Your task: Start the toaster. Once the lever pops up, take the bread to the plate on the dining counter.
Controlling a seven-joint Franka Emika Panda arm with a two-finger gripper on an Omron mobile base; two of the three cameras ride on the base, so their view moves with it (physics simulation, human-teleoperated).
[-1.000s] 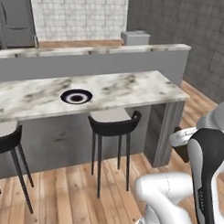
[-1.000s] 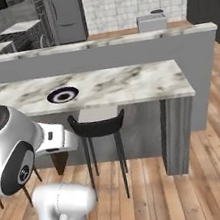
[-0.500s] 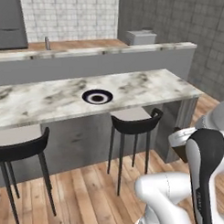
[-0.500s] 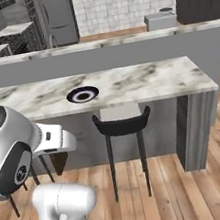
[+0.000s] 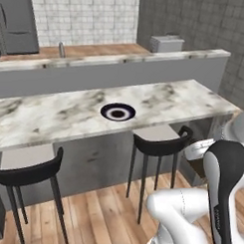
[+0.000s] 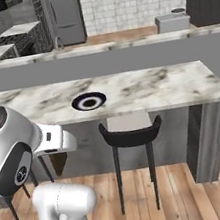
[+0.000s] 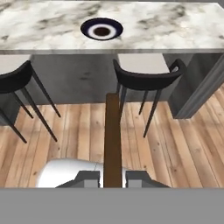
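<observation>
Marble, white with gray-brown veins, tops the dining counter point(image 5: 54, 116), where the plate point(image 5: 118, 112) sits with its dark rim, white ring and dark centre and nothing lying on it. Two black stools stand on the wood floor under the counter's near edge, one stool point(image 5: 158, 145) just right of the plate. The hand view looks along the gripper point(image 7: 112, 177), whose fingers are pinched on the bread point(image 7: 112, 140), a thin brown slice seen edge-on and held low in front of the counter, below the plate point(image 7: 102, 30). From the right base view, the bread point(image 6: 59, 162) appears as a brown piece hanging under the white hand, short of the counter's gray base. Behind the counter, beyond its raised gray ledge, a gray bin stands on the wood floor; the right base view adds a gray fridge point(image 6: 65, 15) further left.
</observation>
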